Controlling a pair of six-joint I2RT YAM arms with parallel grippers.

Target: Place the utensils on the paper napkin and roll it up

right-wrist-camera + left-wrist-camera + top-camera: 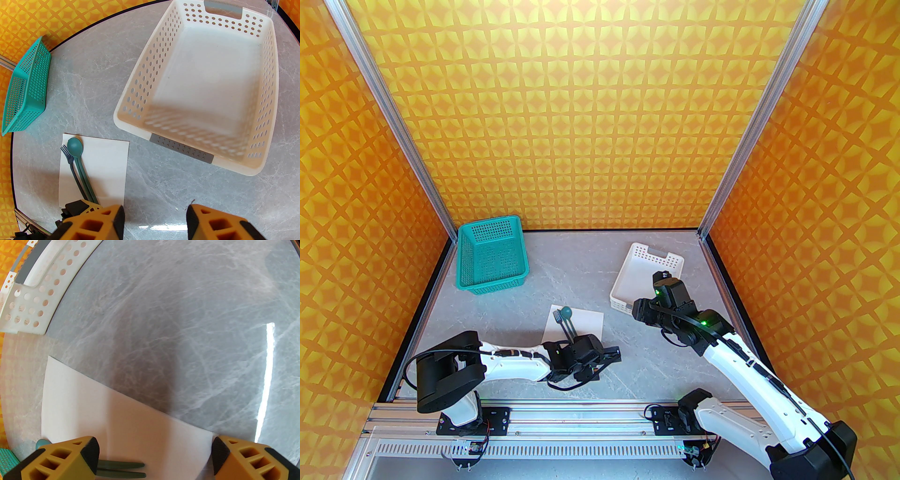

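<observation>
While the left gripper (154, 451) hangs with its jaws spread wide over a near corner of the paper napkin (586, 323), gripping nothing, we see the utensils (81, 171) lying side by side on the sheet's left half, fork (66, 151) and spoon (75, 146) heads pointing away from the arms. We find the right gripper (154, 220) parted and empty above the gray table (93, 82), just short of the white tray (269, 70); a teal basket (487, 226) sits at far left.
</observation>
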